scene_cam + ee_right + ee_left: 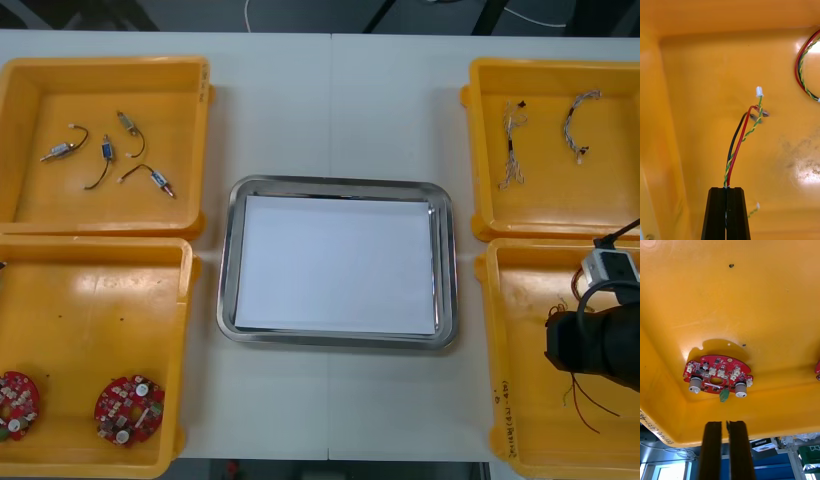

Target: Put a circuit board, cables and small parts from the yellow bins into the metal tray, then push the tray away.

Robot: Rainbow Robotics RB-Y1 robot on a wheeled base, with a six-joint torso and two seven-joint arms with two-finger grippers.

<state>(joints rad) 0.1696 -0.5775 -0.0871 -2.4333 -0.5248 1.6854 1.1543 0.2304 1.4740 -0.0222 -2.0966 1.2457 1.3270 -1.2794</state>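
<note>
Light table, front view: metal tray at centre, white inside, nothing in it. From the tray, the right gripper sits at 4 o'clock over the near right bin. Two circuit boards lie at 7 o'clock in the near left bin.

Right wrist view: fingers pinched tight on the red and yellow cable, its free end out ahead over the bin floor.

Left wrist view: left gripper closed on nothing, above one circuit board.

Step in hand, by my reading: cable pickup. Next you lift clear of the bin wall, carry towards 10 o'clock, and release over the tray.
</note>
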